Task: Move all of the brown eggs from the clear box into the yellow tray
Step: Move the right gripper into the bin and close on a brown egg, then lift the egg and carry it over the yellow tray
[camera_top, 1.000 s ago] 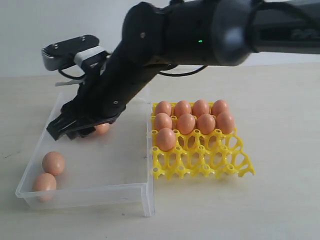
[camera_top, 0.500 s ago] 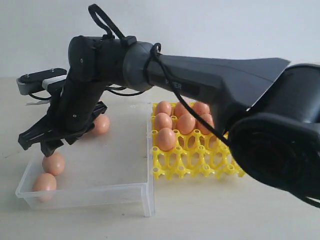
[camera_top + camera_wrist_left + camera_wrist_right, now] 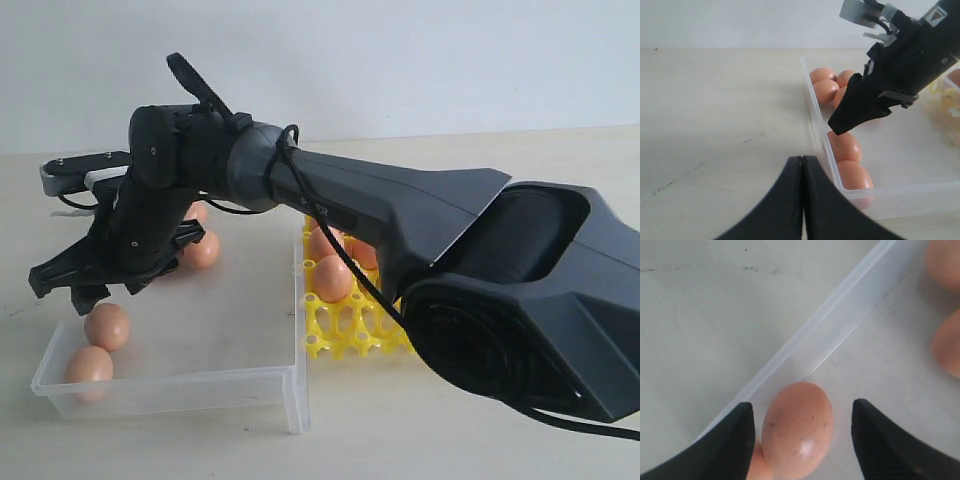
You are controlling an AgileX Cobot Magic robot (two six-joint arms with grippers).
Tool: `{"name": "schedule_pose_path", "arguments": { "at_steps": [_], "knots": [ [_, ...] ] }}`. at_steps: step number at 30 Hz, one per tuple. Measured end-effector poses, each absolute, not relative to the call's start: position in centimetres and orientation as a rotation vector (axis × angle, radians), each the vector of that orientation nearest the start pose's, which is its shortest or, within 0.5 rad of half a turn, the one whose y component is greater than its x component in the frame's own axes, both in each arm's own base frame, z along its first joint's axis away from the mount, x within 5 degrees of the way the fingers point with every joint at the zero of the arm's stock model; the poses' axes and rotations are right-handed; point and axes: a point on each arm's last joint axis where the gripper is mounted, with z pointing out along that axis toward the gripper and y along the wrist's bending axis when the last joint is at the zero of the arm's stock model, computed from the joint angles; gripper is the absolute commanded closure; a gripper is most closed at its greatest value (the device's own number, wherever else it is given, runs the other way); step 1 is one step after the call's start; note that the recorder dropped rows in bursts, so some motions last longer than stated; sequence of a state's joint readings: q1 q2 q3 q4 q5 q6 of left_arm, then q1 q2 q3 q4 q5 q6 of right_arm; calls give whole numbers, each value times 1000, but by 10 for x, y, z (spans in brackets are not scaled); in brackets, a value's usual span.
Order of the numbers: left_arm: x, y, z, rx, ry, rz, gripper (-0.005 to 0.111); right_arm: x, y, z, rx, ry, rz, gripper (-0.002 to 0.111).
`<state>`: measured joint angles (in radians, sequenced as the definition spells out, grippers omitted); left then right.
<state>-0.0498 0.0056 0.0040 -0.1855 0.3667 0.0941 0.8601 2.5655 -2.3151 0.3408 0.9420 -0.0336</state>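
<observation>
Right gripper (image 3: pixel 62 290), released wide, is hovering astride a brown egg (image 3: pixel 797 427) beside the 8 o'clock wall of the clear box (image 3: pixel 170 390); descending, one finger could be striking that wall.

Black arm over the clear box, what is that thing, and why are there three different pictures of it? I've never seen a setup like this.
It is a robot with two arms, each ending in a two-fingered hand. One picture comes from a camera standing off to the side. The other two come from cameras on the wrists, looking past the fingers. On the table are a clear box with a few brown eggs and a yellow tray that already holds more eggs. The right hand reaches across, open, with one egg between its fingers but not gripped. The left hand sits outside the box, shut and empty.
</observation>
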Motion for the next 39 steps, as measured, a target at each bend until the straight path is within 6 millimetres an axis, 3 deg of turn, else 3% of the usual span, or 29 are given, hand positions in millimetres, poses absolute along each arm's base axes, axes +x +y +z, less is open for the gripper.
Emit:
{"name": "schedule_pose_path", "arguments": {
  "at_steps": [17, 21, 25, 26, 34, 39],
  "knots": [
    [53, -9, 179, 19, 1856, -151, 107, 337, 437, 120, -1039, 2619, 657, 53],
    [53, -9, 179, 19, 1856, -151, 107, 337, 437, 117, -1038, 2620, 656, 68],
    [53, -9, 179, 19, 1856, -151, 107, 337, 438, 117, -1037, 2616, 659, 104],
    [53, -9, 179, 19, 1856, -151, 107, 337, 438, 117, -1039, 2613, 659, 108],
    [53, -9, 179, 19, 1856, -151, 107, 337, 438, 117, -1086, 2587, 647, 108],
    [53, -9, 179, 19, 1856, -151, 107, 338, 436, 137, -1113, 2532, 614, 108]
  ]
}}
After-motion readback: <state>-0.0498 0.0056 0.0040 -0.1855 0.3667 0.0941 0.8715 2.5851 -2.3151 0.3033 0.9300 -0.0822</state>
